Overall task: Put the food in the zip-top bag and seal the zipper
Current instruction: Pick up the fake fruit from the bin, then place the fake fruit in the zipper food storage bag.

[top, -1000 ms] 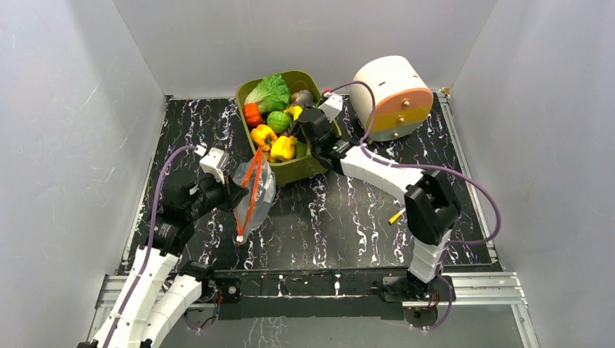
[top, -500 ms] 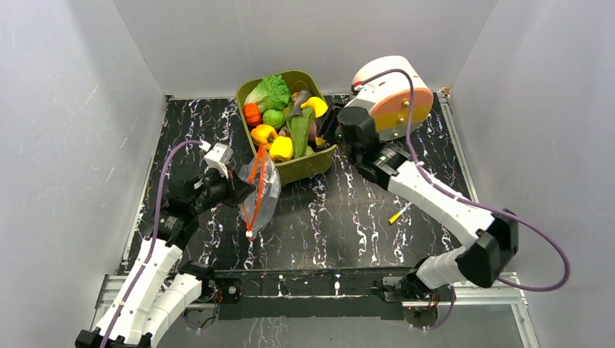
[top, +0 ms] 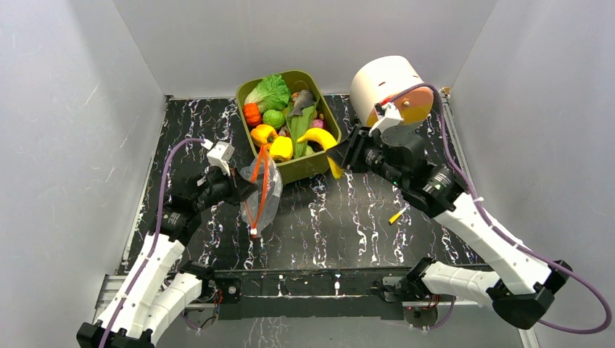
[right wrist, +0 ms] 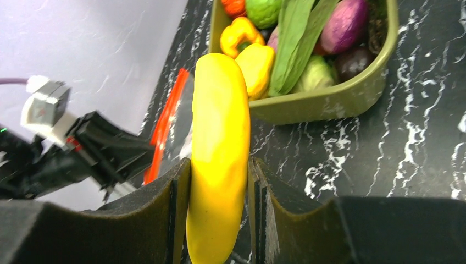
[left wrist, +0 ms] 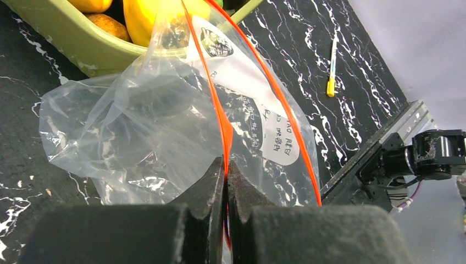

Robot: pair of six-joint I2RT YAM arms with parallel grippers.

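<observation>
My right gripper (top: 341, 154) is shut on a yellow banana (top: 322, 139), held in the air over the near right corner of the olive tub (top: 310, 168). In the right wrist view the banana (right wrist: 218, 148) sits between both pads. My left gripper (top: 242, 190) is shut on the red-orange zipper (left wrist: 220, 118) of the clear zip-top bag (top: 261, 194), holding it up with the mouth open just in front of the tub's near left corner. The bag (left wrist: 137, 137) looks empty. Yellow peppers (top: 280, 147), a green cucumber (top: 300, 125), lettuce and a purple vegetable (right wrist: 343, 26) lie in the tub.
A white and orange drum (top: 390, 93) stands at the back right, close behind my right arm. A small yellow stick (top: 395, 215) lies on the black marbled table (top: 341, 217). Grey walls close in both sides. A metal rail (top: 326, 279) runs along the near edge.
My right gripper has lifted the banana out of the tub and swung right and nearer. My left gripper has shifted the bag slightly right.
</observation>
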